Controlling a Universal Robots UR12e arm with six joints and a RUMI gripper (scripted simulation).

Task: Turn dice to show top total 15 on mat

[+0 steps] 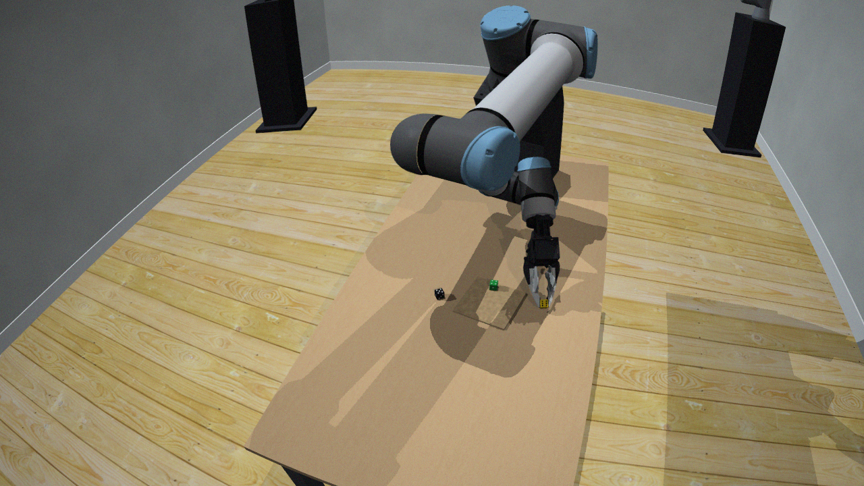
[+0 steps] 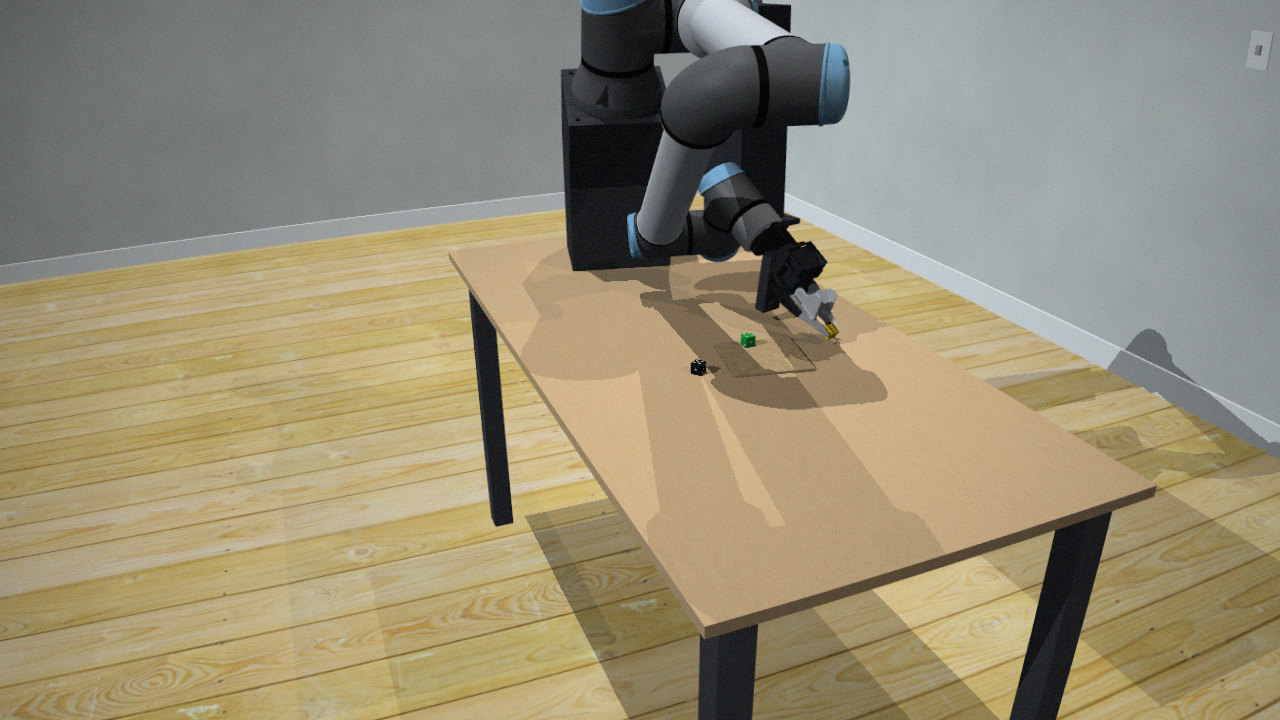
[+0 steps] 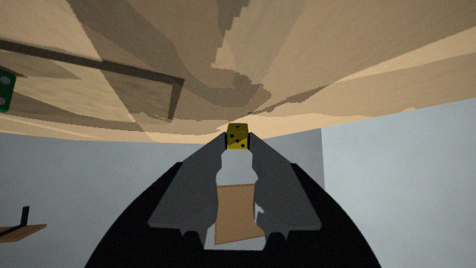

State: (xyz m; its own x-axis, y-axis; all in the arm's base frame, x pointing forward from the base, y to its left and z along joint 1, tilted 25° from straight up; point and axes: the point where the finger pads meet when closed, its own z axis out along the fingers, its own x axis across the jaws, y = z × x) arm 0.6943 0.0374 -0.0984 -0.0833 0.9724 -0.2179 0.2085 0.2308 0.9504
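Note:
My gripper is shut on the yellow die, tilted, at or just above the table right of the mat. Its face toward the top camera shows six pips; the wrist view shows a one and a three. The green die sits flat on the mat, near its back edge. The black die sits on the table left of the mat. The top numbers of the green and black dice are too small to read surely.
The wooden table carries the mat and dice. Its right edge runs a little beyond my gripper in the top view. Arm shadows cross the table and part of the mat. Black pedestals stand on the floor behind.

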